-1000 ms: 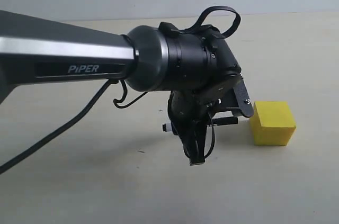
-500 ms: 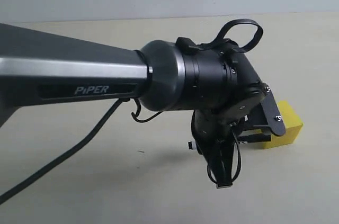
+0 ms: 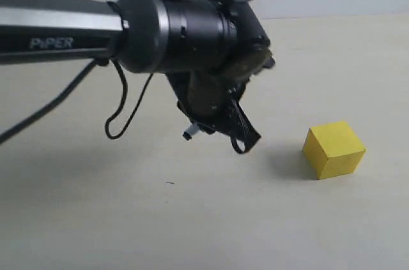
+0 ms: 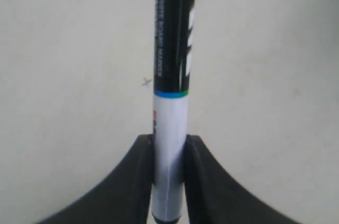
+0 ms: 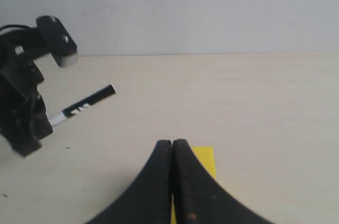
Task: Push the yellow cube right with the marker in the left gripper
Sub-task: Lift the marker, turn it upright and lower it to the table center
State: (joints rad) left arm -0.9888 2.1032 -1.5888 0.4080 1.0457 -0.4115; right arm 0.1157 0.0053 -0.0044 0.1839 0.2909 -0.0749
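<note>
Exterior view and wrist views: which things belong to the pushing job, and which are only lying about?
Belong to the job: marker, clamped in the left pincer; yellow cube, apart from the marker.
Only there: right pincer, shut, holding nothing; black cable hanging under the left arm; table.

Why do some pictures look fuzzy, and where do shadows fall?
Exterior view: the arm shows smeared lettering, while the yellow cube is crisp, with a soft shadow to its left. Left wrist view: the marker sits so near the lens that its print and the left claw look soft. Right wrist view: the right claw is a dark shape, no glare.
</note>
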